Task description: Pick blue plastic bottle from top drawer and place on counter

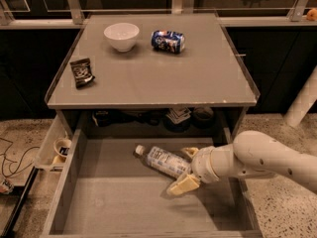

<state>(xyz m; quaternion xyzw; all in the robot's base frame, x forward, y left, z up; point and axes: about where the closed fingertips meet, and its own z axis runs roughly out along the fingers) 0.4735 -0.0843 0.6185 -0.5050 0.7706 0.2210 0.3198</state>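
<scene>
The blue plastic bottle lies on its side on the flat bottom of the top drawer, right of the drawer's middle. It is a clear cylinder with a printed white-and-blue label, and its white cap points toward the back-left corner. The gripper is at the bottle's base end. Its two cream fingers are spread wide, one on each side of the bottle. Whether they touch the plastic, I cannot tell. A smooth, rounded white arm reaches in over the drawer's right wall.

The drawer is pulled out past the front edge of the bench, a shallow grey box with low walls. Its left half and front strip are bare. The counter above is a matte grey square with a thin raised rim. A round white bowl sits near the back-left corner, with a blue-and-white can on its side just right of it. A dark crinkled packet lies by the left edge. The middle, front and right of the counter are open.

A narrow side tray holding a small cup hangs off the left side. The floor is speckled stone.
</scene>
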